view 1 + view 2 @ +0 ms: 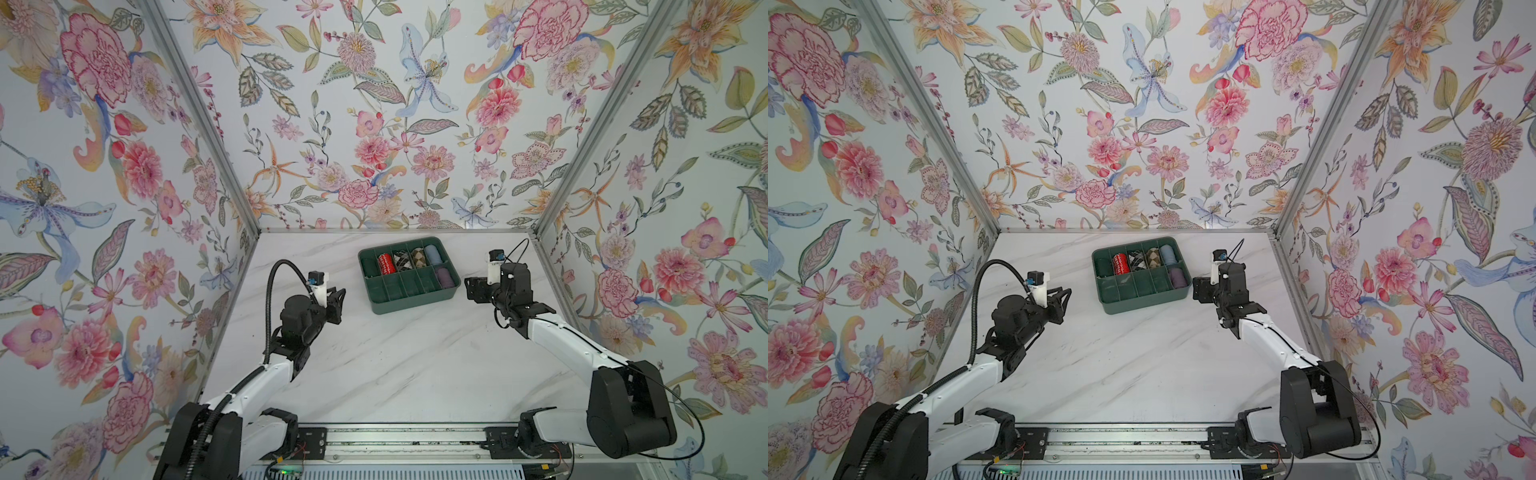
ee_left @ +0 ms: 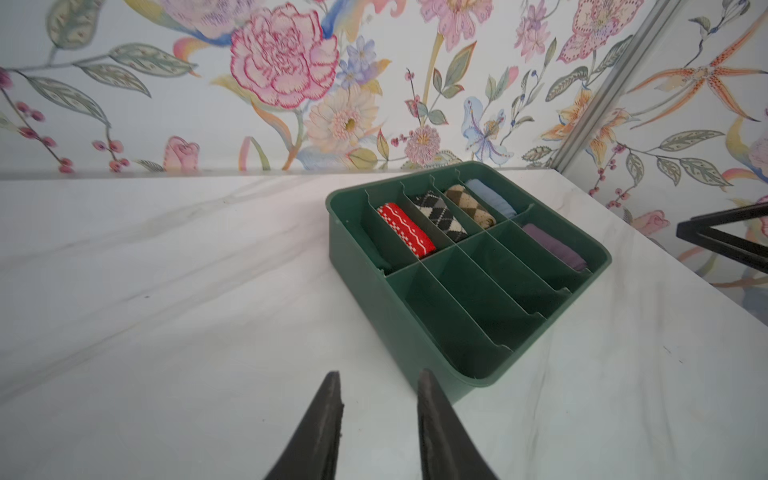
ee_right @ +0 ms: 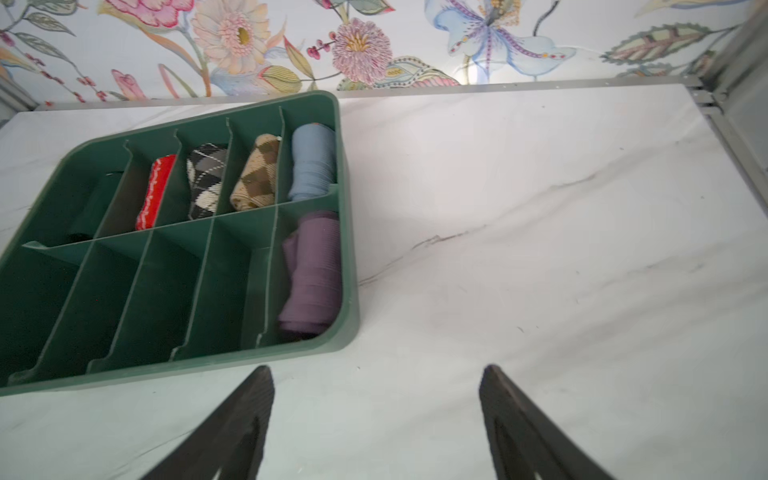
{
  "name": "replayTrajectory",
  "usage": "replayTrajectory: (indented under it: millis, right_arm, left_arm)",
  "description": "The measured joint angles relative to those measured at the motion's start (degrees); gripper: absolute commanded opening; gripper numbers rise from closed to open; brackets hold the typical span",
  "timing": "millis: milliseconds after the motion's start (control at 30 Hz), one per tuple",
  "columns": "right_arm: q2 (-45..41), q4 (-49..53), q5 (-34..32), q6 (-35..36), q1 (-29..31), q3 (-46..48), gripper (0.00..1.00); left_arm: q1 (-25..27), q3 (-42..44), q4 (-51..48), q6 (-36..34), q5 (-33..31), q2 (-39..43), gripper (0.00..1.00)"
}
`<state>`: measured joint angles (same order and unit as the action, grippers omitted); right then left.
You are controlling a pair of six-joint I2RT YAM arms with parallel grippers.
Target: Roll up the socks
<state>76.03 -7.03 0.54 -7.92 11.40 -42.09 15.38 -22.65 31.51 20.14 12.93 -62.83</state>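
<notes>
We find the purple socks (image 3: 309,274) rolled in the near-row, right-end compartment of the green tray (image 1: 415,305) toward the bench's (image 1: 395,365) far edge, left gripper (image 2: 378,374) and right gripper (image 3: 378,368) flanking it, jaws apart and empty.
</notes>
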Motion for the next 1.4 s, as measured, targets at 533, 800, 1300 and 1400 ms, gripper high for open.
replayTrajectory:
  millis: [533,800,1300,1400]
  right_arm:
    - [-6.4,-17.2,-3.5,-0.1,-12.8,17.6,0.81]
    - [-6.3,-22.7,-2.6,-0.5,-15.7,20.5,0.81]
    - [0.8,-39.9,-2.0,0.3,-16.4,25.4,0.83]
    - [2.3,-44.7,-1.4,1.7,-16.1,27.1,0.83]
  left_arm:
    - [-3.9,5.6,16.9,-14.1,-28.1,-4.6,0.99]
    - [-6.1,8.3,31.8,-20.2,-28.6,-18.6,0.99]
    - [-7.6,13.8,51.1,-22.3,-28.8,-28.7,0.99]
    - [-7.6,13.8,51.1,-22.3,-28.4,-28.7,0.99]
